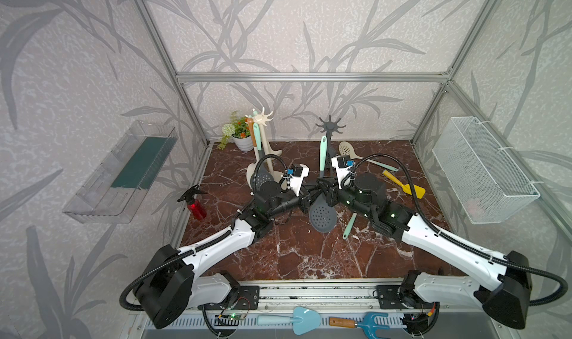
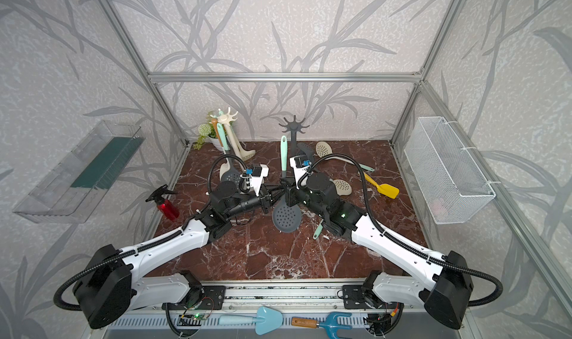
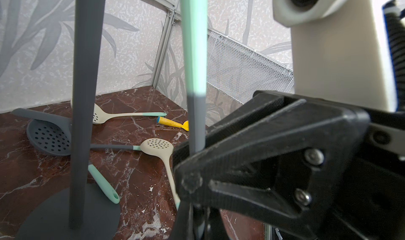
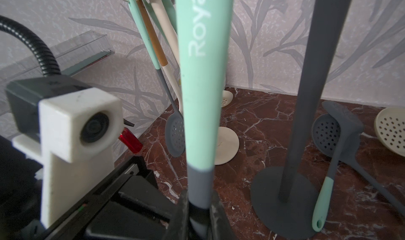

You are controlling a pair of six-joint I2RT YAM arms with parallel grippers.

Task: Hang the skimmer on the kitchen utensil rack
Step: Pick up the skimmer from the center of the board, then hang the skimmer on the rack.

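Both top views look down from six o'clock over the counter (image 1: 294,253); wrist views, close behind jaws, share the skimmer (image 3: 194,52).

The left gripper (image 1: 311,194) and right gripper (image 4: 200,206) meet nose to nose at the upright grey skimmer with a mint handle (image 4: 201,96), so each blocks the other. Just past them, toward the back wall, stands the dark grey rack pole (image 4: 311,85), with a dark grey holed spoon (image 4: 326,138) by its round foot. Nearer the arm bases, the brown marble table (image 1: 294,253) is bare.
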